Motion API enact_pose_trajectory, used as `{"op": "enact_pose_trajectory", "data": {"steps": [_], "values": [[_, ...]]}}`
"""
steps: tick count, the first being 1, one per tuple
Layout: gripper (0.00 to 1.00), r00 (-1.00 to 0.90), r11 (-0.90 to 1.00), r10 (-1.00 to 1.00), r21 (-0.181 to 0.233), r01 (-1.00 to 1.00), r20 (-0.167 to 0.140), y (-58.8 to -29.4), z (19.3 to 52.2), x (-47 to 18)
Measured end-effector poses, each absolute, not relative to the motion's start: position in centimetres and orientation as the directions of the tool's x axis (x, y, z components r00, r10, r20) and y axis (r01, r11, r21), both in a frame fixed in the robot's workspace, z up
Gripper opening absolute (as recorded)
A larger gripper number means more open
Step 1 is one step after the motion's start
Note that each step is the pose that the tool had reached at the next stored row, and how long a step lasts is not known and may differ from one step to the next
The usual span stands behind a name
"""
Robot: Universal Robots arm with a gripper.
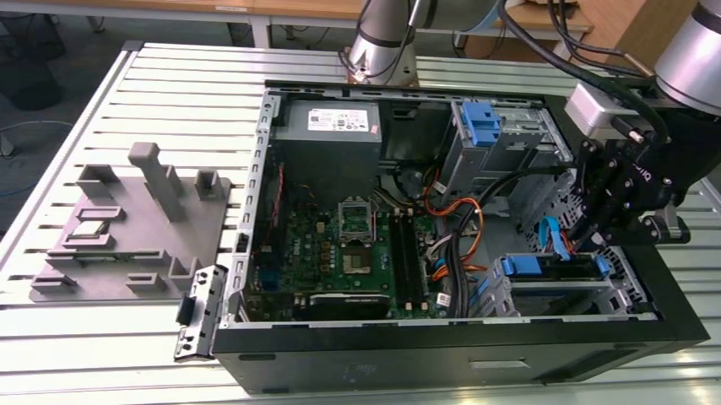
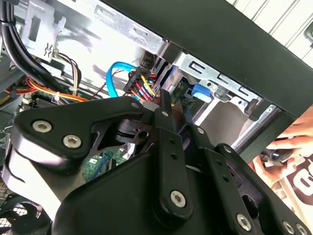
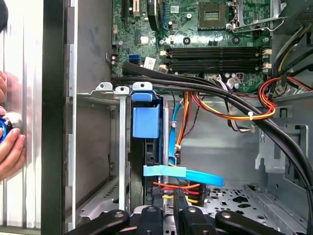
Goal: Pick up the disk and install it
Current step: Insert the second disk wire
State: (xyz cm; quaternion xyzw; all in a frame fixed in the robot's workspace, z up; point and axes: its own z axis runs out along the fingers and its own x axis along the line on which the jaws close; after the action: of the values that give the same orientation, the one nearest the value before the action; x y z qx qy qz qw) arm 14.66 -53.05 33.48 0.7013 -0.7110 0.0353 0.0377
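The disk (image 1: pixel 552 268) lies in the lower drive cage of the open computer case (image 1: pixel 451 354), at the exterior view's right, with its blue rails showing. In the first wrist view the disk (image 3: pixel 145 122) is seen edge-on in the metal cage, its blue tab facing out. A blue corner of the disk (image 2: pixel 200 92) shows past the fingertips in the second wrist view. My gripper (image 1: pixel 592 232) hangs just above the cage beside the disk. Its fingers are slightly open with nothing visible between them, close to the coloured power wires (image 3: pixel 176 188) in both wrist views.
A bare blue bracket (image 1: pixel 480 126) sits in the upper bay and a grey power supply (image 1: pixel 329 122) at the case's back. Black and orange cables (image 3: pixel 234 105) cross over the motherboard (image 1: pixel 338 245). A grey fixture (image 1: pixel 135 228) lies left of the case. A person's hand (image 3: pixel 7 142) rests outside the case wall.
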Motion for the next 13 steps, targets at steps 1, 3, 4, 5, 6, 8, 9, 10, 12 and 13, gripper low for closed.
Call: {"op": "enact_pose_trajectory", "data": {"steps": [1,3,4,5,6,8,9,10,12,13], "values": [[0.24,-0.014,0.014,-0.995,0.003,-1.000,0.103,-53.05,33.51,14.66],[0.24,-0.014,0.014,-0.995,0.003,-1.000,0.103,-53.13,33.51,14.66],[0.24,-0.013,0.014,-0.995,0.003,-1.000,0.103,-53.21,33.52,14.66],[0.24,-0.013,0.014,-0.995,0.003,-1.000,0.103,-53.32,33.52,14.66],[0.24,-0.013,0.014,-0.995,0.003,-1.000,0.103,-53.45,33.52,14.67],[0.24,-0.014,0.014,-0.995,0.003,-1.000,0.103,-53.68,33.53,14.66],[0.24,-0.014,0.014,-0.995,0.003,-1.000,0.103,-53.73,33.52,14.66],[0.24,-0.013,0.014,-0.995,0.003,-1.000,0.103,-53.75,33.49,14.66],[0.24,-0.014,0.014,-0.995,0.003,-1.000,0.103,-53.75,33.36,14.66],[0.24,-0.013,0.014,-0.995,0.003,-1.000,0.103,-53.76,33.30,14.66]]}}
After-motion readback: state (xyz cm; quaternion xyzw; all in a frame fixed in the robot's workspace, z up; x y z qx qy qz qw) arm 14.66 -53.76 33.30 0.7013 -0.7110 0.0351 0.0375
